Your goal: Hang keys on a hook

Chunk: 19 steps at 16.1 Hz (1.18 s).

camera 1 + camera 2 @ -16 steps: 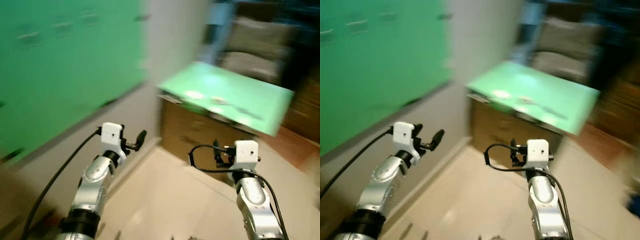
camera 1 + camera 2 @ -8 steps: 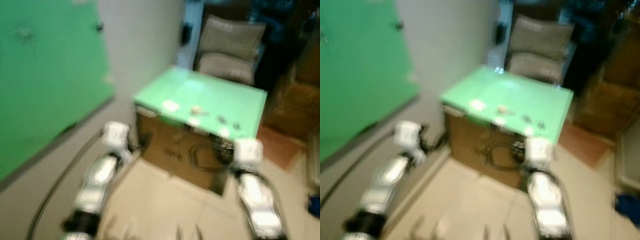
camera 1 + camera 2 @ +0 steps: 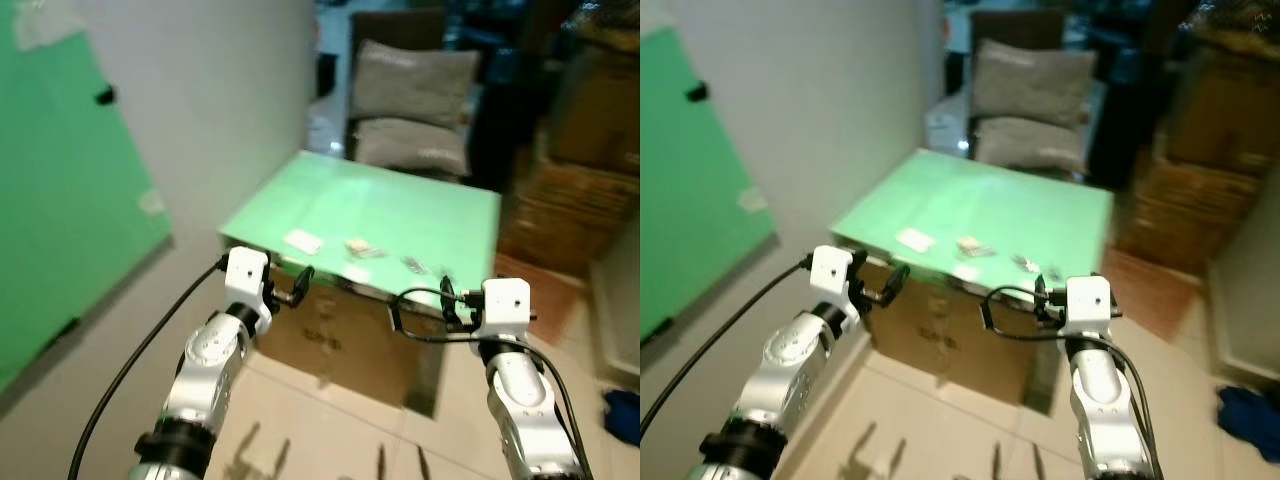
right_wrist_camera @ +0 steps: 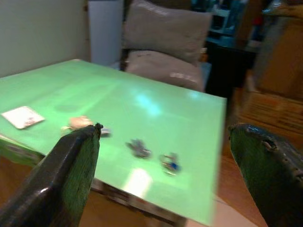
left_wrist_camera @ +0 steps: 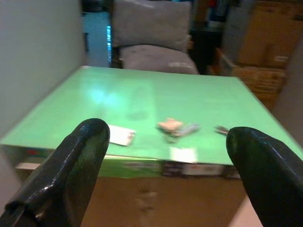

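Since a second ago the whole robot has moved and turned, so that the green table (image 3: 400,215) is now seen squarely ahead and sharper, with both arms raised as before. Counted from left to right on the table are one white card (image 5: 120,135), one pale tag with keys (image 5: 174,126), one white label (image 5: 183,154) at the near edge, and two small dark key bunches (image 4: 138,148) (image 4: 169,163). The left claw (image 5: 161,175) and the right claw (image 4: 163,165) are each held wide open and empty, short of the near edge, with bare tiled floor (image 3: 330,420) between them and the cardboard box (image 3: 340,335) under the table.
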### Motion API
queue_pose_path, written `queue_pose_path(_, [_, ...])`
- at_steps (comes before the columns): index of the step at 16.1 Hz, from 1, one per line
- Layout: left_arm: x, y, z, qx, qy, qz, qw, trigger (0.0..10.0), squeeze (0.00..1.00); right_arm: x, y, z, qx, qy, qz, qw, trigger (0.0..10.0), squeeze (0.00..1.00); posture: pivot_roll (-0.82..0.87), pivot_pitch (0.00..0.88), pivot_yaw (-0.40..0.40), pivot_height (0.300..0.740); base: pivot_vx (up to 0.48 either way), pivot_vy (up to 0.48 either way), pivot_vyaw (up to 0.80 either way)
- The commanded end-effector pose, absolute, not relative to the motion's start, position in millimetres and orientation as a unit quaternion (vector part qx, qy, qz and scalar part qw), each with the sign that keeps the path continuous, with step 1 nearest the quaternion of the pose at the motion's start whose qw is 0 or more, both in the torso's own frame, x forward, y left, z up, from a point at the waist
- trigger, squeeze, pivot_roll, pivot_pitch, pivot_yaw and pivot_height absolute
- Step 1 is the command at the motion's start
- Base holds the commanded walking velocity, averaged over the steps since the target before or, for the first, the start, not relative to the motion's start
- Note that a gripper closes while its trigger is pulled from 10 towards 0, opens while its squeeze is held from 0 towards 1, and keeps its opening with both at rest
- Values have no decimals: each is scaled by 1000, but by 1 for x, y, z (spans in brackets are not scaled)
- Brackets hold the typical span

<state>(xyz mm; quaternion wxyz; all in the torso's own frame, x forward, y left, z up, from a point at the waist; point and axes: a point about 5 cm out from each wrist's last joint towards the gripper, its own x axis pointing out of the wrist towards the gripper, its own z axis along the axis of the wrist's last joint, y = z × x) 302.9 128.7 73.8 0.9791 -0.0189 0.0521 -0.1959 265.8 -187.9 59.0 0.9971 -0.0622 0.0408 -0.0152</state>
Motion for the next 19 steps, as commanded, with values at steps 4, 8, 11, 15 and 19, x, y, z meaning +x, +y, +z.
queue_pose_path(4, [302,128,71,-20,64,-202,977,10000,0,267,-180,60,-64,37,-3,997,10000,0,-79,0,23,740,472,0,0])
queue_pose_path(8, [303,125,72,-16,61,-210,976,10000,0,265,-179,59,-63,38,-4,997,10000,0,-86,0,29,740,472,0,0])
queue_pose_path(11, [301,116,72,-14,59,-233,971,10000,0,263,-182,58,-64,39,-8,997,10000,0,-96,0,34,740,472,0,0])
queue_pose_path(15, [301,108,73,-18,54,-250,966,10000,0,261,-185,57,-68,44,-16,997,10000,0,-113,0,44,740,472,0,-200])
queue_pose_path(19, [306,110,63,2,91,-218,972,10000,0,257,-184,57,-70,37,-14,997,10000,0,-126,0,52,740,0,0,-394])
